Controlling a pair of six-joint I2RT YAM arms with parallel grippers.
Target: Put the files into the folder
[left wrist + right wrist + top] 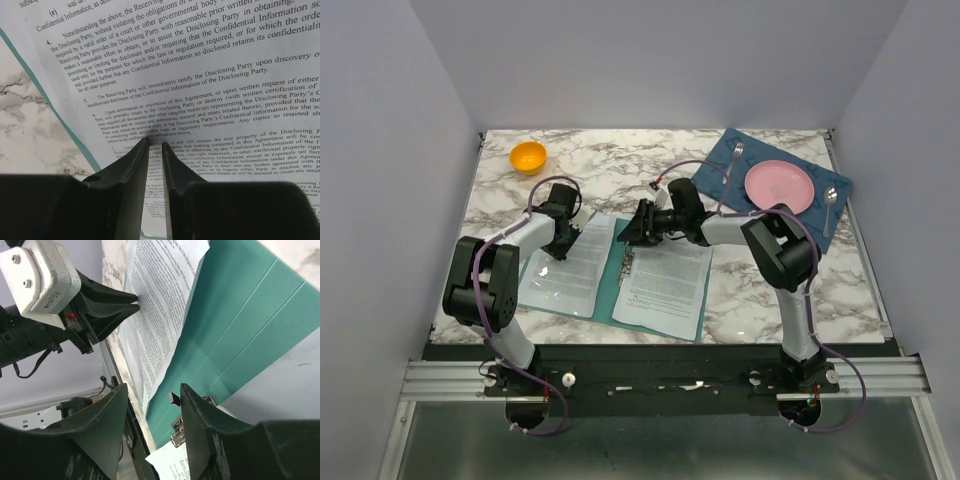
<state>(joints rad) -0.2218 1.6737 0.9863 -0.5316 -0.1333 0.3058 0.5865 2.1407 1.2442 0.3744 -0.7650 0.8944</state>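
The teal-green folder (618, 282) lies open at the table's middle, and its inside (235, 315) fills the right wrist view. One of the files (570, 265) lies on its left half and another (665, 285) on its right half. My left gripper (559, 247) stands tips-down on the left sheet (210, 75). Its jaws (155, 142) are a narrow slit apart with only print showing between them. My right gripper (628, 237) hovers open over the top of the spine. Its jaws (153, 387) stand either side of a small metal clip (175, 427).
An orange bowl (528, 157) sits at the back left. At the back right a dark blue placemat (720, 165) carries a pink plate (779, 186), a fork (736, 153) and a spoon (830, 205). The left gripper (131, 305) shows in the right wrist view.
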